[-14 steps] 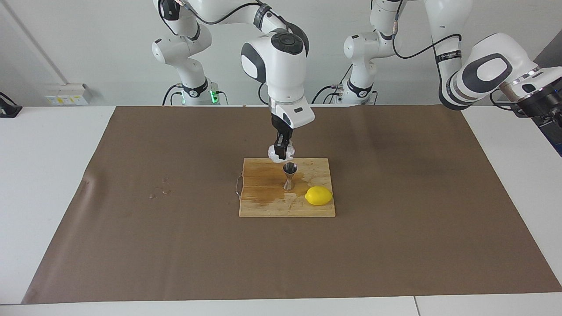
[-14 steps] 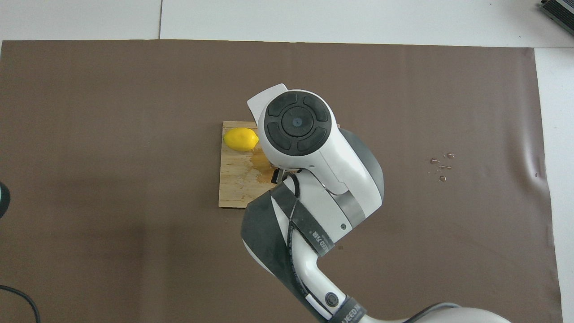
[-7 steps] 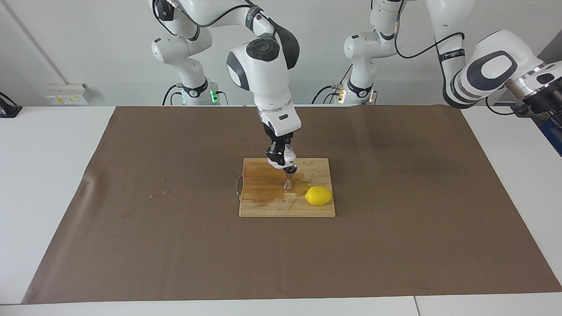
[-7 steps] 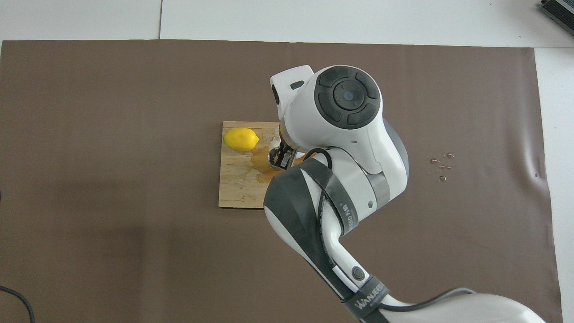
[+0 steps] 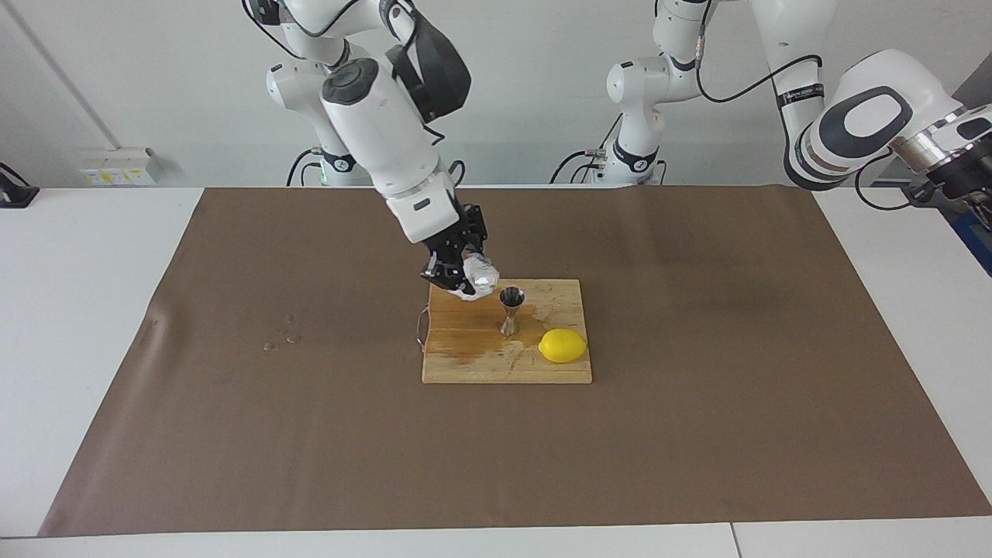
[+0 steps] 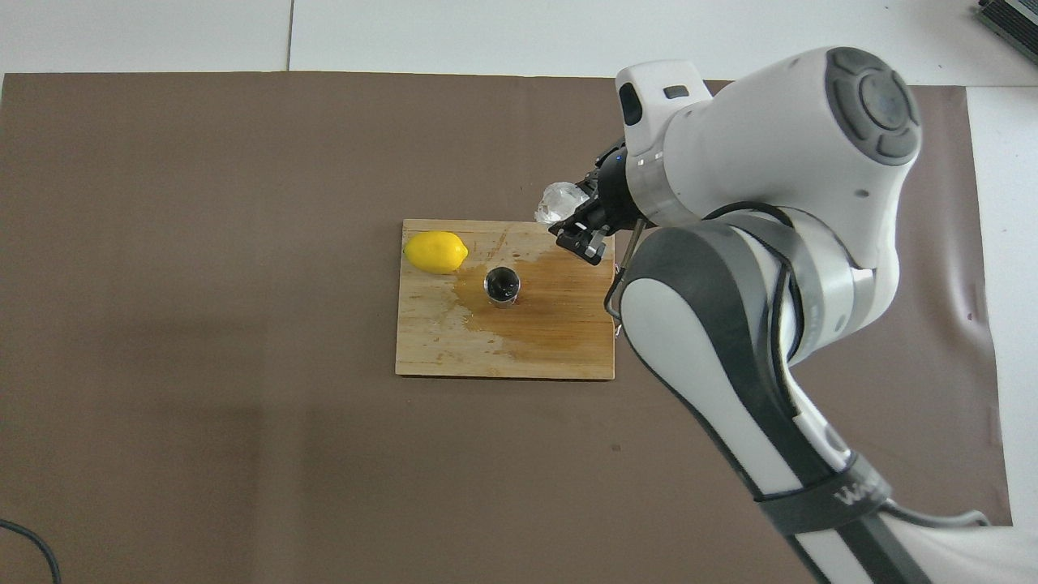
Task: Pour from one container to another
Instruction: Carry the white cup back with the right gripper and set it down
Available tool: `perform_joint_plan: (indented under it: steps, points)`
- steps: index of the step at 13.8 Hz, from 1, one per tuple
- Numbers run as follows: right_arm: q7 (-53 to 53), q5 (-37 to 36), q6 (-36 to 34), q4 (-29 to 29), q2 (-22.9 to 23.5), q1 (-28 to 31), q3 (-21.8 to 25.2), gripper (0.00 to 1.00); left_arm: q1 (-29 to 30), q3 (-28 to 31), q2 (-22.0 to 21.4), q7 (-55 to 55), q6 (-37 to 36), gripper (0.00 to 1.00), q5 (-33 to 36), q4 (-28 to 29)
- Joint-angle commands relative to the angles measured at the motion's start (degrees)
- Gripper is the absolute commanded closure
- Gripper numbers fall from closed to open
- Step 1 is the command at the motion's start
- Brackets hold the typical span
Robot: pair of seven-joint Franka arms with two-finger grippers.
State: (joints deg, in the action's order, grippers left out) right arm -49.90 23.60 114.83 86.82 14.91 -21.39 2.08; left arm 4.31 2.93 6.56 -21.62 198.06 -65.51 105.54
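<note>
Right pincer (image 5: pixel 463 277) holds the cup (image 5: pixel 478 279) tilted over the board (image 5: pixel 480 364), beside the jigger (image 5: pixel 511 311).

The cup is small, whitish and translucent, with a crinkled wall; the pincer is clamped on it above the board corner at the right arm's end, farther from the robots. The jigger is shiny steel, two cones joined at a thin waist, and it stands upright near the middle of the wooden board, which shows a dark wet stain. A smooth yellow lemon (image 5: pixel 563 346) lies on the board toward the left arm's end. A brown mat (image 5: pixel 697 387) covers the white surface (image 5: pixel 77 310). The left pincer is out of view; the arm waits aside. No writing can be read completely.
</note>
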Motion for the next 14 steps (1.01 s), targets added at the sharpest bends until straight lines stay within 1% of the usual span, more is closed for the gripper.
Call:
perform_joint_plan:
  steps: [1,3,5,7,8,11,13,14]
  points:
    - [-12.0,7.4,1.4,8.3,-4.1,7.6,-0.8,1.00,0.7,0.7,-0.1,0.7,-4.8,0.00,7.0,-2.2]
    - [-18.9,11.0,0.3,11.8,-5.6,13.3,-0.8,1.00,0.8,1.2,-0.1,0.7,-9.1,0.00,11.2,-3.3]
    - [-25.5,12.2,-1.3,14.0,-5.9,19.0,-0.8,1.00,0.7,2.1,-0.1,0.7,-14.3,0.00,14.0,-4.5]
    - [-31.6,13.7,-1.3,16.5,-5.6,24.1,-0.8,0.99,0.7,2.2,-0.3,0.7,-20.1,0.00,16.5,-5.6]
    - [-33.0,13.8,-0.9,17.9,-5.6,26.5,-0.8,0.98,0.7,2.2,-0.4,0.7,-24.0,0.00,17.9,-6.4]
    - [-35.9,13.8,-0.8,18.9,-3.7,33.2,-0.8,0.98,0.6,3.9,-0.4,0.7,-36.9,0.00,23.0,-9.1]
    - [-42.3,13.9,-0.5,18.9,-1.1,36.8,-0.8,0.98,0.7,4.0,-0.3,0.9,-45.8,0.00,28.3,-11.0]
    - [-44.8,14.6,-0.4,19.1,-0.3,38.0,-0.8,0.98,0.7,4.5,-0.3,1.0,-48.9,0.00,31.2,-11.5]
